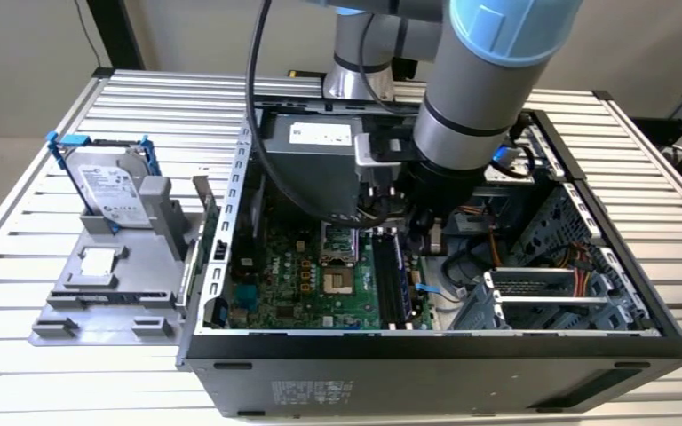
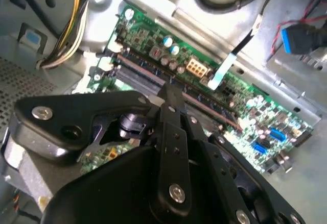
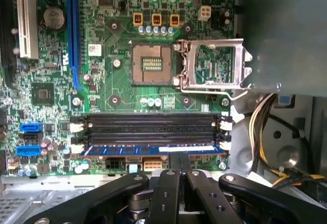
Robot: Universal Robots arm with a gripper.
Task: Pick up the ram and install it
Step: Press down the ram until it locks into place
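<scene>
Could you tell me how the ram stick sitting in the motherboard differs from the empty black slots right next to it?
In the first wrist view, the ram is a blue-edged stick bearing a pale label, while the empty slots are plain black. The ram fills its slot; the empty slots show open channels. The ram lies nearest the gripper, whose fingers meet just above it; the empty slots lie farther off, toward the processor socket. They share about the same length and run parallel.
</scene>
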